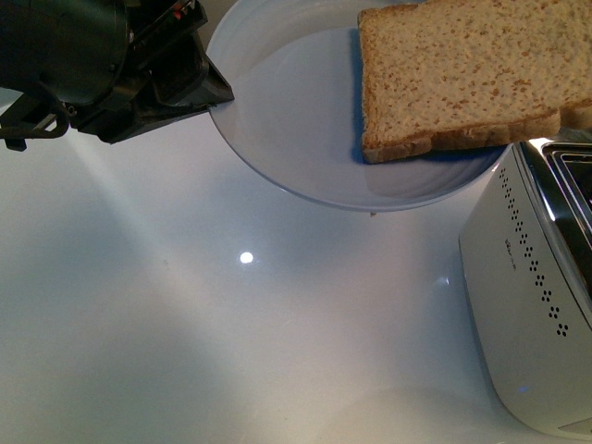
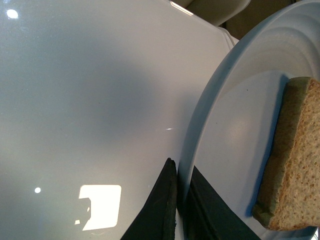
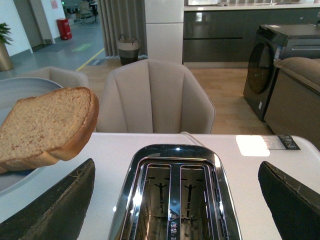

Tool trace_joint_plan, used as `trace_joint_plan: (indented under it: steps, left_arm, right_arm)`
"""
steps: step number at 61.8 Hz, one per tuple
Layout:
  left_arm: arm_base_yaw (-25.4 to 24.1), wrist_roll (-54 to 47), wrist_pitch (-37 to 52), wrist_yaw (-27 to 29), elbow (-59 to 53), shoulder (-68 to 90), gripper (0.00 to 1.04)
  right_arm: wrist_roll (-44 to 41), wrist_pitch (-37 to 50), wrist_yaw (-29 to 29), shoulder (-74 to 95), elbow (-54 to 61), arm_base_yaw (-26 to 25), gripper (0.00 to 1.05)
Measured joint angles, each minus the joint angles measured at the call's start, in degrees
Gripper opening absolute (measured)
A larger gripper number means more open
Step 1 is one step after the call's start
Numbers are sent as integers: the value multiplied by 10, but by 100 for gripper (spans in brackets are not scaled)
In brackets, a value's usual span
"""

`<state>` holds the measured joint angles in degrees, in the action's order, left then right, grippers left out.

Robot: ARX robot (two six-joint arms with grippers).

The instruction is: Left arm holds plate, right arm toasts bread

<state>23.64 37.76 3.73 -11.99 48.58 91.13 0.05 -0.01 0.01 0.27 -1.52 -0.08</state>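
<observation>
White glossy tabletop (image 1: pixel 185 324) fills most of the front view, with a white toaster (image 1: pixel 532 314) parked at the right edge. Up and left of the toaster, the left gripper (image 1: pixel 218 92) has its jaws clamped on the rim of the plate (image 1: pixel 296 139), which hangs clear of the table. The bread (image 1: pixel 462 74) lies flat on the toaster side of the plate, one corner poking past the rim just above the toaster.

Left wrist view is the same thing up close: two black jaws pinched on the plate rim, with the slice across the plate from the grip.

Right wrist view looks down into the toaster. The right gripper (image 3: pixel 176 172) hovers over it with jaws wide apart and nothing in them. Both slots (image 3: pixel 175 200) look empty. The bread sits just beside the toaster on the plate, and a beige chair (image 3: pixel 155 95) stands behind it.

So roughly halfway at best: the plate-holding part is sorted, but the slice hasn't been grabbed yet. It looks like the right arm needs to swing over, pinch the bread and drop it in a slot.
</observation>
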Motion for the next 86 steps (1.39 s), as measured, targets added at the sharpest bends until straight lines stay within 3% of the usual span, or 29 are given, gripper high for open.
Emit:
trace_joint_plan:
  steps: [15, 20, 27, 41, 54, 67, 86]
  left_arm:
    - [0, 0, 0, 0, 0, 0, 3]
    - [0, 1, 0, 0, 0, 0, 3]
    - [0, 1, 0, 0, 0, 0, 3]
    - [0, 1, 0, 0, 0, 0, 3]
    - [0, 1, 0, 0, 0, 0, 3]
    - [0, 1, 0, 0, 0, 0, 3]
    - [0, 1, 0, 0, 0, 0, 3]
  right_arm:
    - [7, -9, 13, 5, -2, 4, 96]
    - [96, -76, 97, 63, -24, 34, 96]
    - [155, -52, 98, 117, -28, 48, 96]
    - [285, 71, 32, 262, -76, 57, 96]
    - [446, 266, 2, 467, -81, 118, 96]
    - [518, 413, -17, 649, -102, 145, 96]
    - [565, 490, -38, 736, -118, 147, 96]
